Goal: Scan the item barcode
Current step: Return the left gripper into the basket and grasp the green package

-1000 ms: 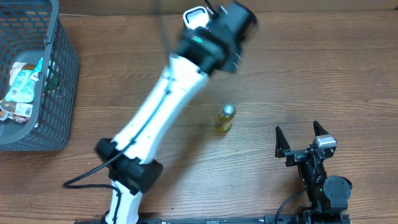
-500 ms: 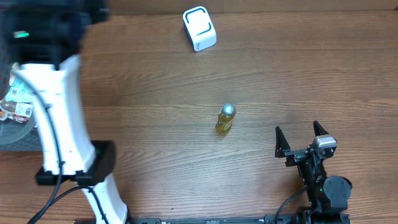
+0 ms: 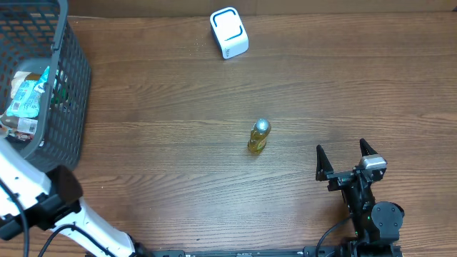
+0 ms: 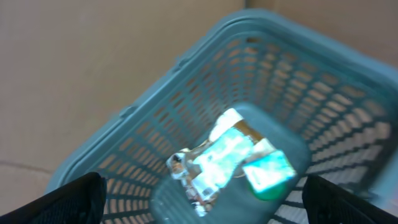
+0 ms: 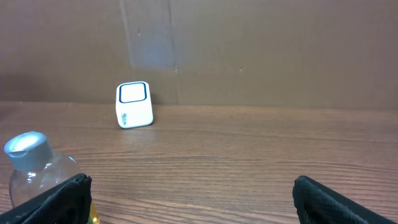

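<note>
**A:** My left gripper [image 4: 205, 202] hangs wide apart and empty over the basket [image 3: 71, 93] at 9 o'clock. What's the risk?

**B:** The packets [image 4: 224, 155] overlap, so I may snag 2, or the mesh. The scanner [image 3: 229, 33] sits at 12 o'clock and the bottle [image 3: 259, 135] stands at centre, where a careless sweep could topple it. My right gripper [image 3: 342, 153], at 4 o'clock, is also apart and empty.

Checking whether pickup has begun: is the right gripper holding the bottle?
No: the right gripper is open and empty, well apart from the bottle, which stands by itself.
</note>
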